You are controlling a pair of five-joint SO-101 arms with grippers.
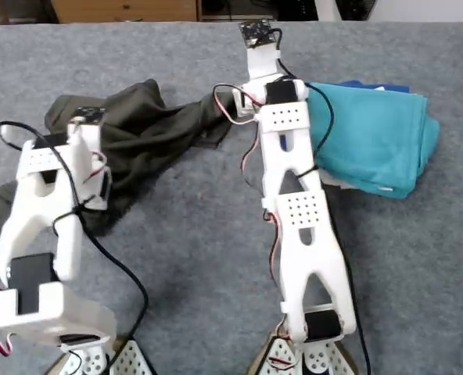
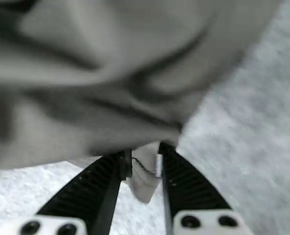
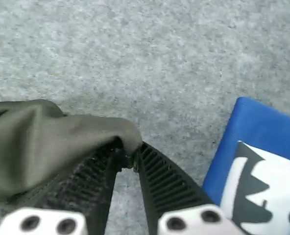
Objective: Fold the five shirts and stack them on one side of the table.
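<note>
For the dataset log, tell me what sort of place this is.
Probably a robotics lab or workroom: a grey felt-covered table, two white robot arms mounted at its near edge, a dark green shirt and folded teal shirt laid out, wooden furniture behind.

**Open worktop in the middle and near right; cloth and arms in the way**

An open stretch of grey worktop [image 1: 192,234] is found between the left arm [image 1: 48,203] and the right arm [image 1: 298,195], and another lies in the near corner to the right of the right arm. The far-left part is covered by the dark olive shirt [image 1: 149,129], which is pinched in the right arm's jaws (the left arm's jaws are still closing around a bit of it). The far right is taken up by the folded teal shirt [image 1: 372,144], laid over a blue shirt [image 3: 248,142], just beside the right arm. A bare strip is seen along the far edge.
</note>
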